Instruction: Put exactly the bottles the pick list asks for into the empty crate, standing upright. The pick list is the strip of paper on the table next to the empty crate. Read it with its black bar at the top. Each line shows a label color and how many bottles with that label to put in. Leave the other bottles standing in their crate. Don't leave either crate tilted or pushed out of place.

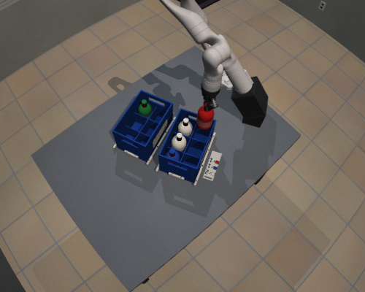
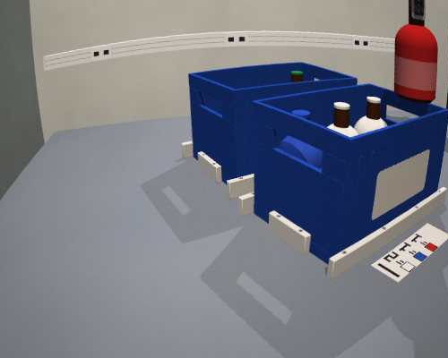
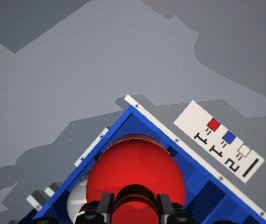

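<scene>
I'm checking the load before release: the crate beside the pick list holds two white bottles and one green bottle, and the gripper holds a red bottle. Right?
Not green: the third bottle is blue, as the top view shows. The rest stands.

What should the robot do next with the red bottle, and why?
Probably lower the red bottle gently, upright, into the corner compartment. The gripper holds it above the crate beside the pick list, which asks for one red.
</scene>
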Tool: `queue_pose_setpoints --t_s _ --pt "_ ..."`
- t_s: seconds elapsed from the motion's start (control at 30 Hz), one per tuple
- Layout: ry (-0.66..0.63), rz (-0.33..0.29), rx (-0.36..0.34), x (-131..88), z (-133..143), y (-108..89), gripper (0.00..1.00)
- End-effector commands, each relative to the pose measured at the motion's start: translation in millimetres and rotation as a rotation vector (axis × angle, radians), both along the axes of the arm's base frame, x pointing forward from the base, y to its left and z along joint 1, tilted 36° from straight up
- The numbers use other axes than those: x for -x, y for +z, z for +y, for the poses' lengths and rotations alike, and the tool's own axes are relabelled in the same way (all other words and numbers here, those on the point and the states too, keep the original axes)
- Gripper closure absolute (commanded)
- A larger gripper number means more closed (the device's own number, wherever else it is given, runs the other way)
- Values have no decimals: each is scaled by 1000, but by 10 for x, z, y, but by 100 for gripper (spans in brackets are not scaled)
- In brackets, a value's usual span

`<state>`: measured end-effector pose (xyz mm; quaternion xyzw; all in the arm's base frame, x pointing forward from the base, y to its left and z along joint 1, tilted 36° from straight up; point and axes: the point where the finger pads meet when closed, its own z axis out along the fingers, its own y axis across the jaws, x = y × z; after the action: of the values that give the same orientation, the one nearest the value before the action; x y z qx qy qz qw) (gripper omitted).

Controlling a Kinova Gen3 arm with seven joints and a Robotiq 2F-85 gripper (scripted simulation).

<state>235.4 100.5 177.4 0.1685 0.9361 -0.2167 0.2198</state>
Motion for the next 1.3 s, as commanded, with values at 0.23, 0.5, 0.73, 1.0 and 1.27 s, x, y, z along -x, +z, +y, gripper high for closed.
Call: queue_pose_setpoints --t_s 0.23,0.5,0.73,1.0,1.27 --pt "1 0 -1 -1 4 2 90" --pt "1 0 -1 -5 -2 -4 90" --pt "1 0 -1 -29 -36 -61 90" --pt "1 0 -1 -53 -70 -118 90" --pt "1 0 -1 -76 -103 -174 90"
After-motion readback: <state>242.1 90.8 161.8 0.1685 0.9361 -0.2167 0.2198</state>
